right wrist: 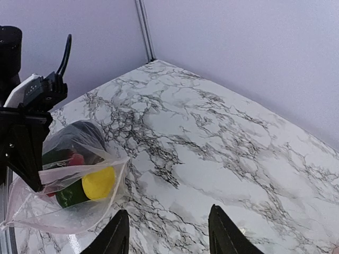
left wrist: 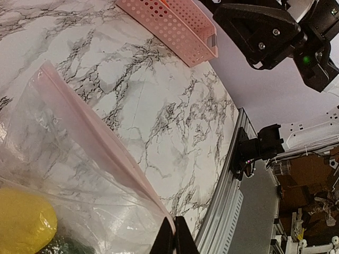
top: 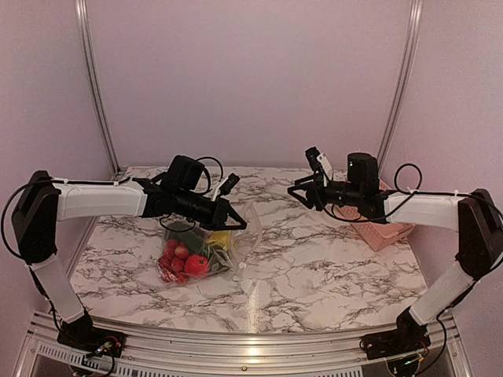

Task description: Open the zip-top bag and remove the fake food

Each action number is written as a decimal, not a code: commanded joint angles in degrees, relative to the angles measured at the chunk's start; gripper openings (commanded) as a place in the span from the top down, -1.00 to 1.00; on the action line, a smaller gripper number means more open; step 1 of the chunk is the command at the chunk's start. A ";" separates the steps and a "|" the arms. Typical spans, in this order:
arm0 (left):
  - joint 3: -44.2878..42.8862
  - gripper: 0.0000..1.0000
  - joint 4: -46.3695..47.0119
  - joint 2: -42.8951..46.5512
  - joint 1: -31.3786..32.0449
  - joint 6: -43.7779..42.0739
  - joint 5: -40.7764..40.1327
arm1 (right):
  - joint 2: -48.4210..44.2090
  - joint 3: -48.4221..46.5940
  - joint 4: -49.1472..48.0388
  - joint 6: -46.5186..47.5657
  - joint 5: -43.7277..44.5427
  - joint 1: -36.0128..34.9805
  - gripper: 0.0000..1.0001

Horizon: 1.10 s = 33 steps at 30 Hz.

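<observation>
Clamped shut in the left hand is the rim of the zip-top bag, fake food inside below that hand, while the right hand, half open and empty, is held well apart, facing the bag

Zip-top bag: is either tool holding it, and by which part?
The left tool pinches the zip-top bag by its pink zipper edge; the right tool holds nothing.

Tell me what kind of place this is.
Most likely a robot test cell in a lab, not a kitchen: a marble-patterned table enclosed by plain walls and aluminium frame posts, a left arm and right arm bolted along its metal rail, and workshop clutter beyond.
</observation>
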<state>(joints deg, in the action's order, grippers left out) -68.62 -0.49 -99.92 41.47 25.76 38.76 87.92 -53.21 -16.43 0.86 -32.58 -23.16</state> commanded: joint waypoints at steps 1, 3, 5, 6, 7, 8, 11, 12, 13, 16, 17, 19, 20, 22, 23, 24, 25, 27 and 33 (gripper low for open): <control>0.64 1.00 -4.15 3.08 0.97 -2.80 0.57 | -1.61 2.21 -5.24 1.70 -4.19 -6.51 0.20; 0.85 1.00 -4.55 3.80 1.13 -2.93 0.24 | -1.27 3.62 -7.43 0.93 -4.25 -9.27 0.32; 0.73 1.00 -5.20 4.30 1.40 -3.29 -0.22 | -0.21 4.45 -8.78 0.52 -4.25 -11.96 0.40; 0.57 1.00 -5.48 4.47 1.54 -3.54 -0.37 | 0.48 4.52 -9.28 0.61 -4.16 -13.36 0.42; 0.41 1.00 -5.81 4.62 1.72 -3.71 -0.31 | 1.35 4.46 -9.55 0.75 -3.79 -14.68 0.44; 0.23 1.00 -6.10 4.66 1.77 -3.95 -0.47 | 2.56 4.08 -9.55 1.03 -3.54 -15.70 0.45; -0.18 1.00 -7.24 4.65 1.94 -4.44 -0.86 | 6.03 2.32 -9.85 1.69 -2.71 -17.98 0.48; -0.34 1.00 -7.46 4.67 1.94 -4.53 -0.97 | 7.25 1.61 -9.85 2.14 -2.61 -18.59 0.49; -0.45 1.00 -7.62 4.67 2.09 -4.61 -1.08 | 8.59 0.54 -9.63 2.65 -2.60 -19.05 0.49; -0.80 1.00 -8.60 4.87 2.35 -5.27 -1.76 | 12.59 -1.97 -8.49 4.08 -2.66 -20.10 0.49; -0.81 1.00 -8.85 5.01 2.38 -5.42 -2.07 | 14.15 -2.48 -8.76 4.36 -2.71 -20.23 0.49; -0.66 1.00 -9.17 5.40 2.38 -5.62 -2.51 | 16.26 -2.83 -9.86 4.17 -2.69 -20.26 0.49; -0.52 1.00 -9.18 5.62 2.36 -5.62 -2.72 | 17.06 -3.00 -10.45 4.04 -2.58 -20.38 0.48; -0.31 0.98 -9.29 6.07 2.34 -5.62 -3.17 | 18.38 -3.27 -11.73 3.78 -2.05 -20.66 0.45; -0.21 0.92 -9.38 6.28 2.38 -5.63 -3.43 | 19.08 -3.53 -12.07 3.79 -1.91 -20.89 0.41; -0.13 0.84 -9.48 6.50 2.36 -5.63 -3.67 | 19.74 -3.89 -12.21 3.79 -1.80 -21.15 0.36; -0.05 0.76 -9.64 6.78 2.32 -5.38 -3.79 | 20.46 -4.41 -12.22 3.79 -1.83 -21.41 0.33; 0.49 0.55 -9.25 7.68 1.81 -3.83 -4.38 | 21.88 -5.45 -11.90 3.87 -1.94 -21.88 0.22; 8.06 0.15 -2.02 15.09 -4.18 4.11 -5.75 | 24.02 -6.73 -12.10 4.59 -1.85 -21.97 -0.12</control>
<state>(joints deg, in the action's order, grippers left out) -65.08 -6.59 -90.63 41.30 24.75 34.96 110.76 -57.89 -27.00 4.69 -34.94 -44.64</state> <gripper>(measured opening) 0.405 0.524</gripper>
